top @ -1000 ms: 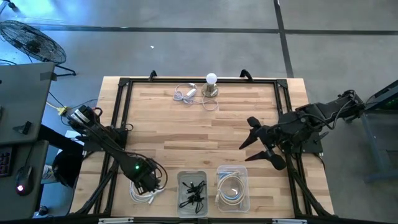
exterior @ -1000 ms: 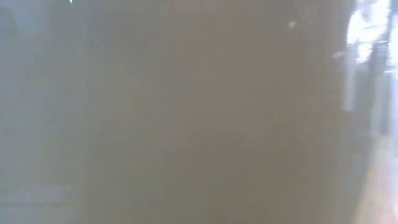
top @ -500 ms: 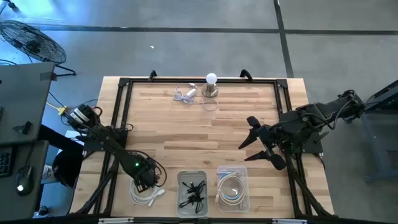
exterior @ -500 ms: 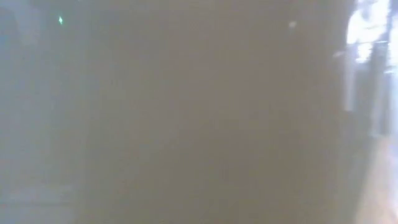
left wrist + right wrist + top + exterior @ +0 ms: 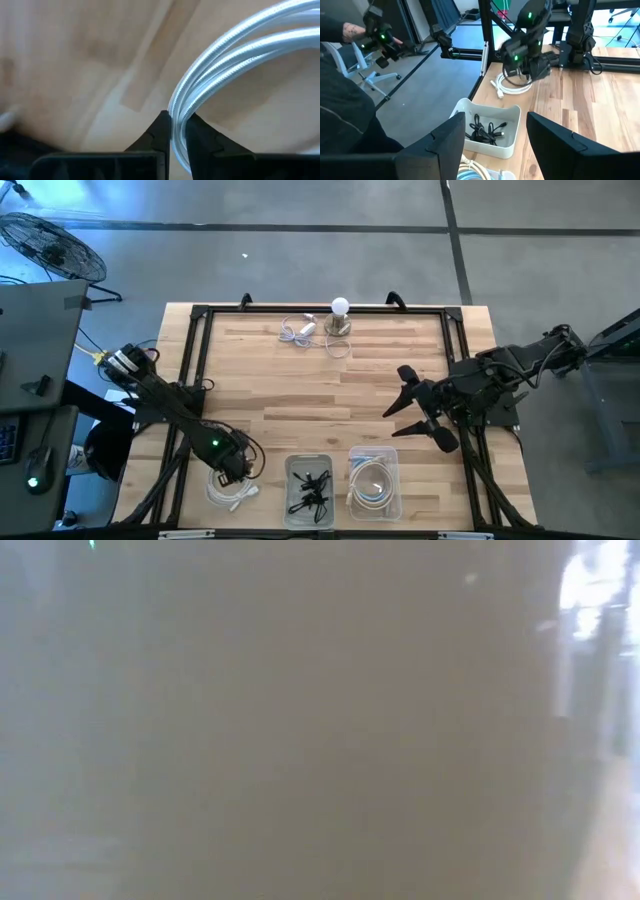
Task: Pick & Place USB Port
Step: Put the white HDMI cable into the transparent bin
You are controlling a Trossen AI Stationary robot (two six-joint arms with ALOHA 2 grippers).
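Left hand (image 5: 173, 131) on white cable (image 5: 235, 45)

1. The high view looks straight down on the whole table (image 5: 330, 395).
2. The low view shows only blur.
3. The left wrist view sits close on a white cable (image 5: 235, 55).
4. The right wrist view faces across the table and shares the bin of black cables (image 5: 487, 131) with the high view.

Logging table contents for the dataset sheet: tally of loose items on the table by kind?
Plastic bins: 2
White coiled cables: 3
Black cable bundle: 1
Round white bulb on a base: 1
Total: 7
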